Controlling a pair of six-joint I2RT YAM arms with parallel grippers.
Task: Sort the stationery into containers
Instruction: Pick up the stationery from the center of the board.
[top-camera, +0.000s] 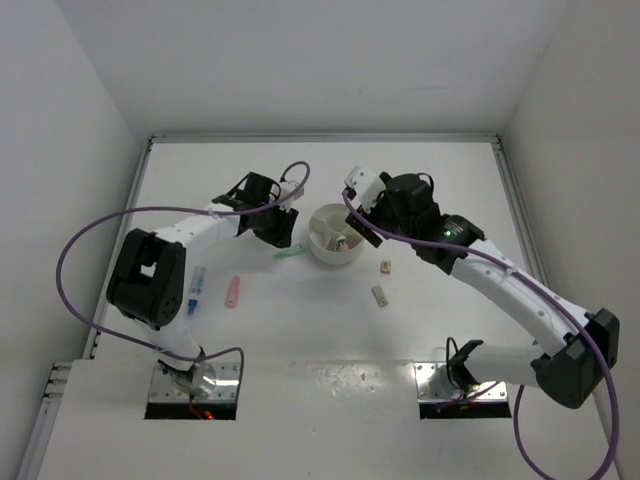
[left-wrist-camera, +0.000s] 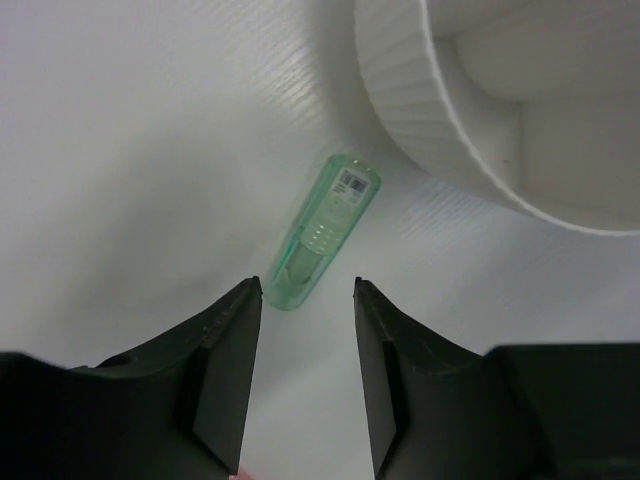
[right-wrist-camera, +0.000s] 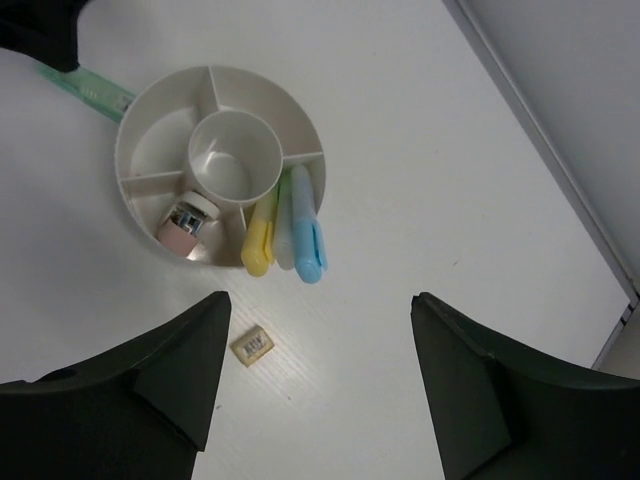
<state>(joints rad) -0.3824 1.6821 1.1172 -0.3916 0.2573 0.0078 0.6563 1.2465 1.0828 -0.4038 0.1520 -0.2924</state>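
The round white plastic organiser (right-wrist-camera: 215, 70), toward the far edge, holds three markers (right-wrist-camera: 258, 235). I have the left gripper (left-wrist-camera: 308, 290) spread over the translucent green marker (left-wrist-camera: 325, 230) lying beside it, and the right gripper (right-wrist-camera: 320, 305) wide and empty. A blue marker (top-camera: 196, 283), a pink marker (top-camera: 232, 291) and two tan blocks (top-camera: 385, 266) remain loose.

Clearance around the organiser (top-camera: 318, 252)
Left of the organiser, the green marker (left-wrist-camera: 325, 230) lies flat just beside the wall. The left gripper (left-wrist-camera: 307, 290), jaws parted, flanks its near end, with bare table (left-wrist-camera: 120, 150) on either side. Three markers (right-wrist-camera: 285, 225) overhang the organiser's right rim, and a pink item (right-wrist-camera: 183, 226) fills the adjoining wedge. The remaining wedges and centre well are unobstructed from above. Two erasers (top-camera: 385, 266) lie near-right of the organiser, one below the spread right gripper (right-wrist-camera: 320, 310).
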